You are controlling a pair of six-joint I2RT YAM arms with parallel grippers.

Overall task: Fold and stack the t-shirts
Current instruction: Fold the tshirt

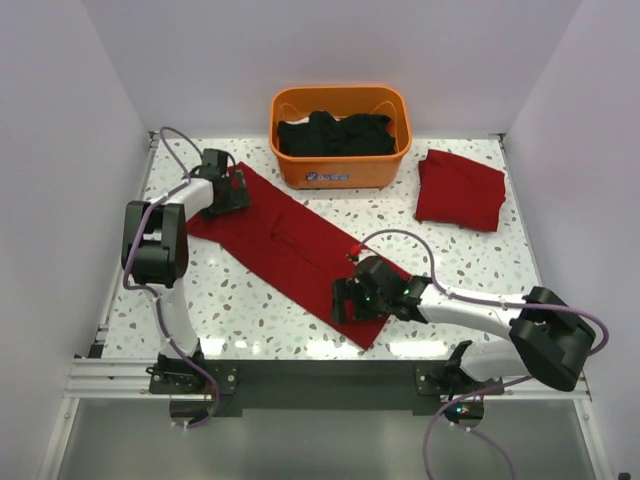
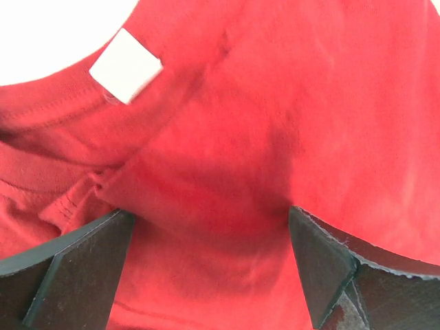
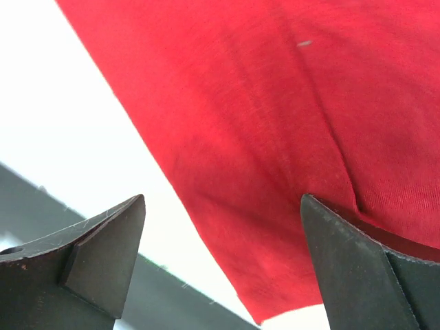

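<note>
One dark-red t-shirt (image 1: 290, 245) lies as a long strip, running diagonally from the back left to the near middle of the table. My left gripper (image 1: 236, 190) hangs open over its collar end. In the left wrist view the white neck label (image 2: 126, 65) shows above the open left gripper (image 2: 210, 240), with cloth between the fingers (image 2: 69, 268). My right gripper (image 1: 341, 300) stands open over the near hem end. In the right wrist view the right gripper (image 3: 223, 234) straddles the hem corner (image 3: 265, 302). A second t-shirt (image 1: 460, 188) lies folded at the back right.
An orange basket (image 1: 340, 175) with dark clothes in it stands at the back middle, just beyond the strip. White walls close in the table on the left, right and back. The dark front rail (image 1: 310, 375) runs along the near edge, close to the hem corner.
</note>
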